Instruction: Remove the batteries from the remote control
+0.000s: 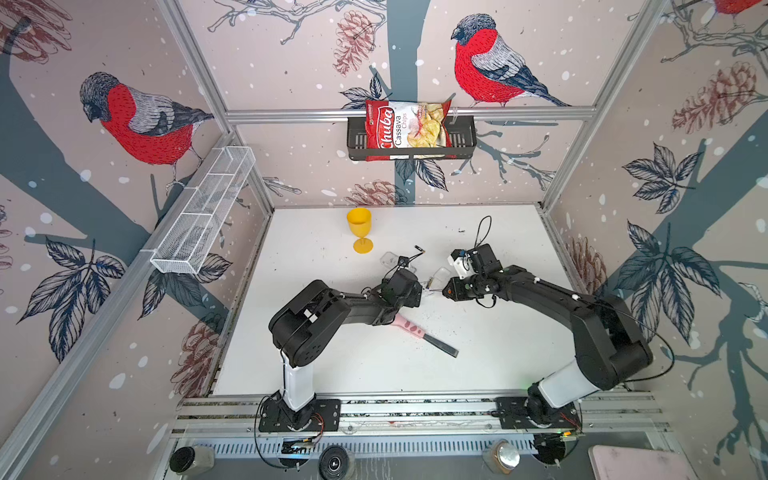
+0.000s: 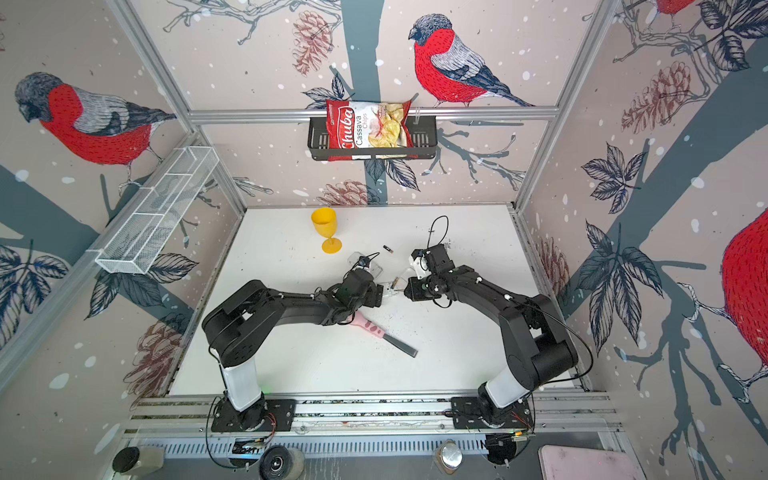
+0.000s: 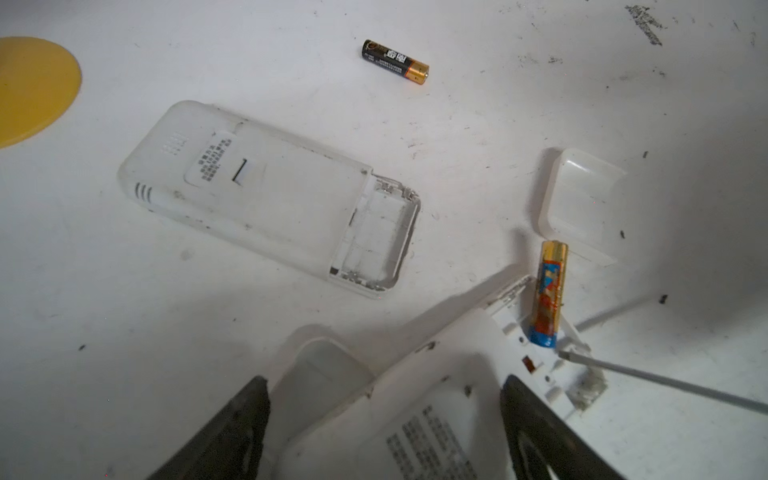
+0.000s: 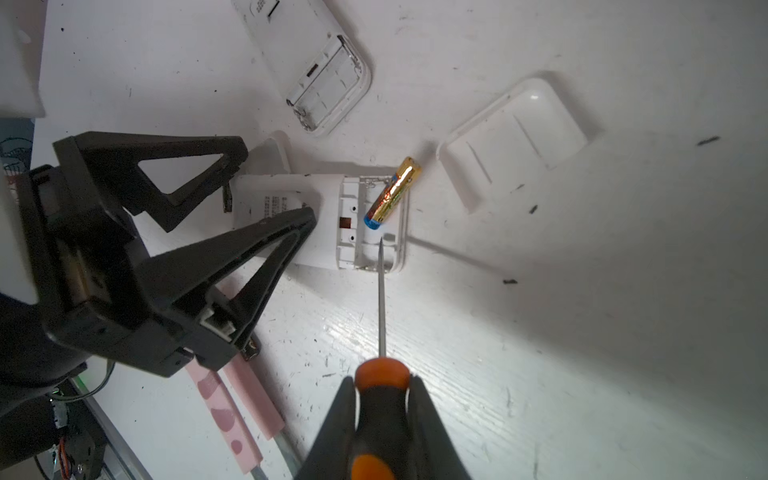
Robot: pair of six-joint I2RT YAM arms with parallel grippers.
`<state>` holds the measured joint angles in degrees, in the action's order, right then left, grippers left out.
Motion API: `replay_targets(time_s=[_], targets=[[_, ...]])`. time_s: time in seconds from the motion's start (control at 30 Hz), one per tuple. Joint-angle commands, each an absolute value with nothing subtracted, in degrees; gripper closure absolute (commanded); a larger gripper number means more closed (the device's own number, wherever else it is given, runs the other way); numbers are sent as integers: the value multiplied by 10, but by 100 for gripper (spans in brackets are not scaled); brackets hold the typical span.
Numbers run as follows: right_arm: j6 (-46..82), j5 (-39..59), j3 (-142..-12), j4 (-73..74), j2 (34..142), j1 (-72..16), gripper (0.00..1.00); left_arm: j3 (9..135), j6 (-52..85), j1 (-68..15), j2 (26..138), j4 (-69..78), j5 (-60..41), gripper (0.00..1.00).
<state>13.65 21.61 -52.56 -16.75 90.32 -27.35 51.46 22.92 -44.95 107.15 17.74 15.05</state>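
My left gripper (image 3: pixel 384 380) is shut on the body of a white remote control (image 3: pixel 436 374), face down on the table. Its battery bay is open, and a gold battery with a blue end (image 4: pixel 392 191) is tipped up out of the bay. The orange-and-black screwdriver (image 4: pixel 381 299) is clamped in my shut right gripper (image 4: pixel 381 380). Its tip sits in the bay just beside the battery's blue end. A black battery with a gold end (image 3: pixel 395 62) lies loose farther back on the table.
A second white remote (image 3: pixel 270 195) with an empty bay lies near. Two white covers (image 3: pixel 582 203) (image 3: pixel 324 370) lie beside the held remote. A yellow goblet (image 1: pixel 359 226) stands at the back. A pink-handled tool (image 1: pixel 419 332) lies under the left arm.
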Motion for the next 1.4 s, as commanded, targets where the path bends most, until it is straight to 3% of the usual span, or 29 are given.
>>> replay_targets(time_s=[0.0,1.37], targets=[[140,223,-532,-152,912,-274,100,516,228,-451,1074,146,144,14],[135,225,-564,-151,920,-254,100,522,224,-451,1062,137,148,13]])
